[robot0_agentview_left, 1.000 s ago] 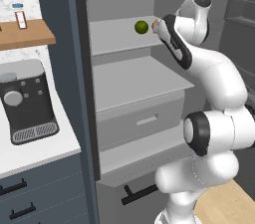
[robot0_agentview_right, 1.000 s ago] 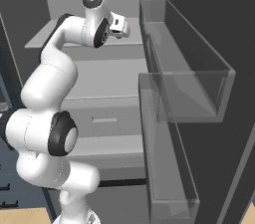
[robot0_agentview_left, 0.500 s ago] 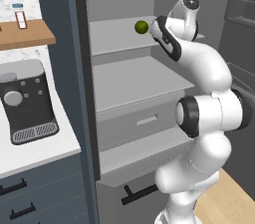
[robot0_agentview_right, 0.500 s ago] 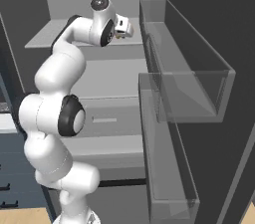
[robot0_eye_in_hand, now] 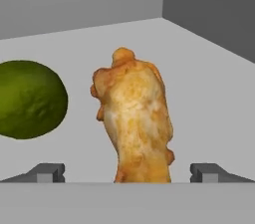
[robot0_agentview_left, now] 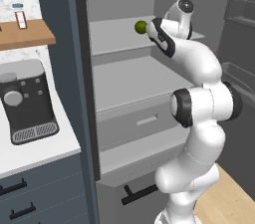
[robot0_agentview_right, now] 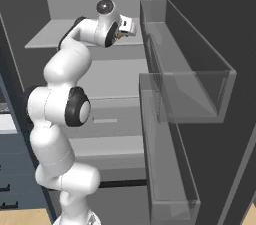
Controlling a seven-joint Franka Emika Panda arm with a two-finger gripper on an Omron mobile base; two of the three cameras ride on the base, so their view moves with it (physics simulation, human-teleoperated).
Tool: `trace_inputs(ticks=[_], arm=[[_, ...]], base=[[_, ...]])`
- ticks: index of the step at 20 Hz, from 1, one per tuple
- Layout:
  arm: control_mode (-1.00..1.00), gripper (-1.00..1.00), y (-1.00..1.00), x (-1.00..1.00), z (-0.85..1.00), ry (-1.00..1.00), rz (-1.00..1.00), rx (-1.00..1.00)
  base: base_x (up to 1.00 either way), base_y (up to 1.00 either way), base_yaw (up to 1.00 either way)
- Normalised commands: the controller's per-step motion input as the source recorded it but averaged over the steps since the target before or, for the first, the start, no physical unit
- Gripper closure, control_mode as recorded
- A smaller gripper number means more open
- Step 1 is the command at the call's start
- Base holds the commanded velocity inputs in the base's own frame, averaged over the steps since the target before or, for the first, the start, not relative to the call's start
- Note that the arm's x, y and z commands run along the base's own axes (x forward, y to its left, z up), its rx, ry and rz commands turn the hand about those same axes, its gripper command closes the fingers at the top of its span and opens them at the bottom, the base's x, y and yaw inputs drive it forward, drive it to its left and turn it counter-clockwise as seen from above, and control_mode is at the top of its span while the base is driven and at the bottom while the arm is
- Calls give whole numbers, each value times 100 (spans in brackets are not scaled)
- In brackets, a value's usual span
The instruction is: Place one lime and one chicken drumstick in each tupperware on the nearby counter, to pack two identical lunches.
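Observation:
A golden-brown chicken drumstick point(robot0_eye_in_hand: 134, 118) stands on the white upper fridge shelf point(robot0_eye_in_hand: 209, 88), right in front of my hand. My gripper point(robot0_eye_in_hand: 132, 173) is open, its fingertips point(robot0_eye_in_hand: 47, 172) set wide on either side of the drumstick's lower end and apart from it. A glossy green lime point(robot0_eye_in_hand: 31, 98) lies on the shelf just left of the drumstick. From the left base camera the lime point(robot0_agentview_left: 141, 27) sits on the top shelf right beside my hand point(robot0_agentview_left: 158, 34). The white counter point(robot0_agentview_left: 45, 151) lies to the left. The tupperware is out of view.
A black coffee machine point(robot0_agentview_left: 27, 101) stands on the counter under a wooden wall shelf point(robot0_agentview_left: 25, 34). The open fridge door carries clear bins point(robot0_agentview_right: 185, 64) close to my right. Below the top shelf are a second shelf and a drawer point(robot0_agentview_left: 144, 118).
The arm's elbow has swung and folded upright while the hand stayed up at the top shelf, edging in toward the lime and drumstick. The jaws have stayed open.

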Motion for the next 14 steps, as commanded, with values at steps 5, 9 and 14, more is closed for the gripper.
trace_inputs(ticks=[5,9,14], arm=[[-100,-100,-5,42,-12,0,0,0],[-100,-100,-4,40,-14,2,1,0],[-100,100,0,27,-31,1,1,0]], base=[[0,0,0],[0,0,0],[0,0,0]])
